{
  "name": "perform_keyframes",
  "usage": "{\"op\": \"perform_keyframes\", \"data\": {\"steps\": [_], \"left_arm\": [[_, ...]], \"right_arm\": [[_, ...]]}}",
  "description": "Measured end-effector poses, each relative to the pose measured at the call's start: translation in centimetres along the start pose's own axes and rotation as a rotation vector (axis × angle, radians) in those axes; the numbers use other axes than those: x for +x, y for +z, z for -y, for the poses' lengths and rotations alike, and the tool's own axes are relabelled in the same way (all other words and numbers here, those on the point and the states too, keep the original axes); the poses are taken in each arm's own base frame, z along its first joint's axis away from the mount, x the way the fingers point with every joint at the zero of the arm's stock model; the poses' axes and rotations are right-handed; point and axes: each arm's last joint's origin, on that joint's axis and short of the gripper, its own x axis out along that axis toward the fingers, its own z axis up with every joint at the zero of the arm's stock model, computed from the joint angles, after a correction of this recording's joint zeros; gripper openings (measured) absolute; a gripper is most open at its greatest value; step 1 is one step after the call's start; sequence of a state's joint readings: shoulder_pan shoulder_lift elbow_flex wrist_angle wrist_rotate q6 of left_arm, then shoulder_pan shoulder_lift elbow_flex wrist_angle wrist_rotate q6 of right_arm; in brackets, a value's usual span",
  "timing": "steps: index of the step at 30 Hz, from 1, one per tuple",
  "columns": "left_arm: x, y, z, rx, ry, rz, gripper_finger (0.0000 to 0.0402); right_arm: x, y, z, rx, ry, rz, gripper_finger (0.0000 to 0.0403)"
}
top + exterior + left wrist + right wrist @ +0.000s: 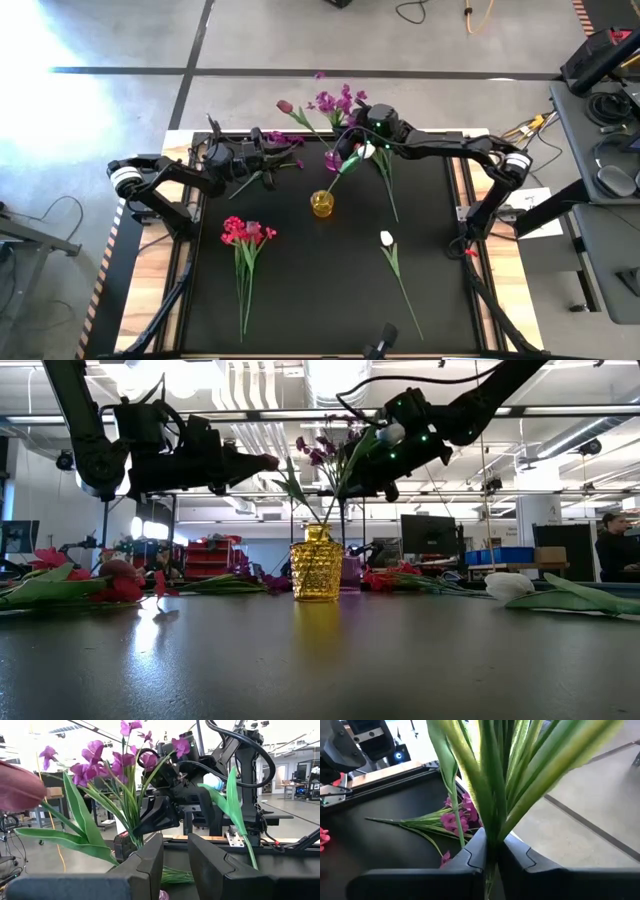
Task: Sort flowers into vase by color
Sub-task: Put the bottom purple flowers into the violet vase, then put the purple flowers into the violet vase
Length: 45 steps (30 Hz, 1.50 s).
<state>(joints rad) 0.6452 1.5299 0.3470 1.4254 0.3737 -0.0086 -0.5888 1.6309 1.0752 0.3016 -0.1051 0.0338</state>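
Note:
My right gripper (356, 150) hovers over the table's far middle, shut on a purple spray (368, 152) with long green leaves. A white flower's stem slants down to a yellow vase (322, 203). Just beyond stands a small purple vase (332, 158) holding this purple spray (337, 101) and a dark red tulip (285, 105). My left gripper (175, 865) is to their left, raised, open by a narrow gap and holding nothing. Another purple spray (283, 165) lies beneath it. Red-pink flowers (246, 233) and a second white tulip (387, 238) lie flat on the mat. My right gripper pinches the purple spray's stems and leaves (492, 837) between its two fingers. The white flower leans in the yellow vase. Seen from above, its lower end (328, 192) reaches the yellow vase's mouth.
The black mat (300, 300) has bare room at its near middle, between the red-pink flowers and the lying white tulip. Wooden strips (505, 290) edge the table. A person (612, 545) sits far off in the room behind.

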Motion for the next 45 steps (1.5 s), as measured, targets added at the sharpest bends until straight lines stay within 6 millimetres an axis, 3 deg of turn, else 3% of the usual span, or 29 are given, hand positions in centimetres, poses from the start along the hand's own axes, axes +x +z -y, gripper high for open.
{"op": "perform_keyframes", "data": {"steps": [9,18,23,30,39,42,45], "left_arm": [[0.0,0.0,0.0,0.000,0.000,0.000,0.0075],[0.0,0.0,0.0,0.000,0.000,0.000,0.0075],[0.0,0.0,0.0,0.000,0.000,0.000,0.0075],[0.0,0.0,0.0,0.000,0.000,0.000,0.0075],[0.0,0.0,0.0,-0.002,-0.001,-0.004,0.0075],[0.0,-0.1,0.0,-0.002,-0.003,-0.005,0.0075],[-0.1,0.0,0.1,-0.001,-0.024,-0.003,0.0075]], "right_arm": [[0.1,-0.2,-0.1,0.008,0.000,-0.018,0.0082],[0.1,-0.7,-0.3,0.010,0.005,-0.063,0.0174],[0.0,-1.0,-0.3,0.006,0.004,-0.100,0.0200],[-0.9,-0.3,-0.4,-0.025,-0.030,-0.100,0.0203],[-6.1,2.3,-0.8,-0.104,-0.167,-0.161,0.0201],[-7.5,2.5,-1.0,-0.116,-0.195,-0.172,0.0178],[-8.6,1.6,-1.1,-0.125,-0.198,-0.176,0.0131]]}}
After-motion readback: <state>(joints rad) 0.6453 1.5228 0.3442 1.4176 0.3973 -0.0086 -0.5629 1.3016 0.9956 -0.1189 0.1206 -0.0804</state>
